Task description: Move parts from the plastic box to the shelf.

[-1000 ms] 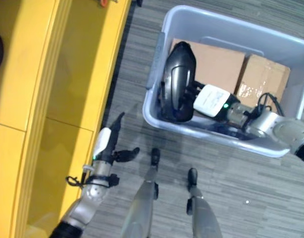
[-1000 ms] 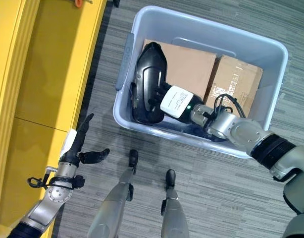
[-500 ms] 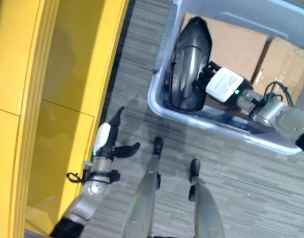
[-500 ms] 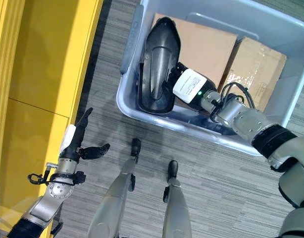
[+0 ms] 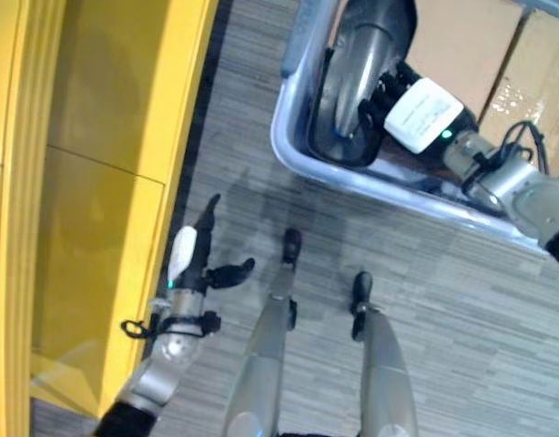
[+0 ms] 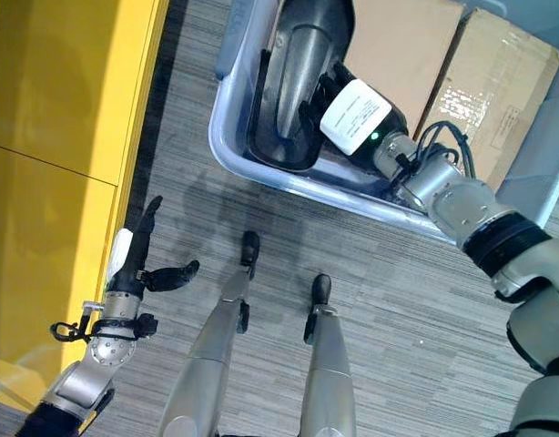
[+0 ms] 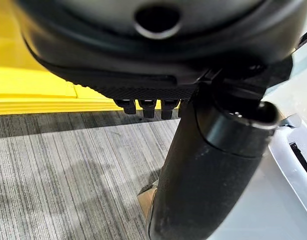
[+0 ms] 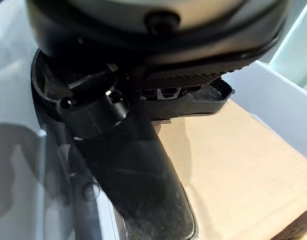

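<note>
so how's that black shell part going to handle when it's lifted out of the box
The black shell part looks like rigid moulded plastic, so it should keep its shape. Its glossy curved surface may be slippery. The right robot hand is open to grip it at one side edge, so its long body could swing or catch on the plastic box wall.

The shelf stands on the left, the plastic box on the floor to its right, holding a curved part at its left side beside two cardboard boxes.
</note>
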Controlling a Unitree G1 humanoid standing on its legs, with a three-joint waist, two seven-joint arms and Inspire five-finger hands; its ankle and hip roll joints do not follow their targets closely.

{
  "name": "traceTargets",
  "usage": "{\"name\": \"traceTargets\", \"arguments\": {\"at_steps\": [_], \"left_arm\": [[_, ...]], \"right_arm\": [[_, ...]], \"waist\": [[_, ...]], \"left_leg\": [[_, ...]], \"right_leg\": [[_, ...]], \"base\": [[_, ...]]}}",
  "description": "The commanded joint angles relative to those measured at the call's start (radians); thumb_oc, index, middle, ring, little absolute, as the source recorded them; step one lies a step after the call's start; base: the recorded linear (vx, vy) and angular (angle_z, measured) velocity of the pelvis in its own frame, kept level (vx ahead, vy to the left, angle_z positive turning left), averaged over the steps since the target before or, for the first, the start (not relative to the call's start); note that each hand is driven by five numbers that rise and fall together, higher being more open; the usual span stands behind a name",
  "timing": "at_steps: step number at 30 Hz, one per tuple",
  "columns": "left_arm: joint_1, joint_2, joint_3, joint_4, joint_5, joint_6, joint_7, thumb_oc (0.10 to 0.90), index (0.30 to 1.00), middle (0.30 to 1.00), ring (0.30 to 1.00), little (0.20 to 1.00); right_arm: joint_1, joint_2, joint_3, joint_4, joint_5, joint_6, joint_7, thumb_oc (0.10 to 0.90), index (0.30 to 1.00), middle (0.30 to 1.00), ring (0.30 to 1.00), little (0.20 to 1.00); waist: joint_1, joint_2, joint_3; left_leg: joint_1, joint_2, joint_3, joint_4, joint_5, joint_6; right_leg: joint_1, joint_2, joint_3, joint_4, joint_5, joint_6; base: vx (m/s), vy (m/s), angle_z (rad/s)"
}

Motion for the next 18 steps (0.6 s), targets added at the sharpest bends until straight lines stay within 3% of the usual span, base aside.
{"name": "traceTargets", "arguments": {"at_steps": [1,18], "left_arm": [[-0.015,-0.021,0.053,-0.073,0.000,-0.065,0.061,0.900,1.000,1.000,1.000,1.000],[-0.036,-0.020,0.049,-0.077,0.010,-0.053,0.054,0.900,1.000,1.000,1.000,1.000]], "right_arm": [[0.007,0.024,0.086,0.059,-0.012,-0.040,0.025,0.400,0.300,0.300,0.300,0.300],[0.136,0.040,0.009,-0.004,-0.004,-0.053,0.031,0.400,0.300,0.300,0.300,0.300]], "waist": [[0.016,0.009,-0.011],[0.014,-0.012,-0.011]], "left_leg": [[-0.004,-0.013,0.027,0.172,-0.217,0.011],[0.078,-0.014,0.018,0.118,-0.202,0.014]], "right_leg": [[0.059,0.007,0.018,-0.188,0.129,-0.026],[0.147,0.001,0.000,-0.237,0.142,-0.017]], "base": [[0.00,0.000,0.00],[-0.01,0.003,0.06]]}}
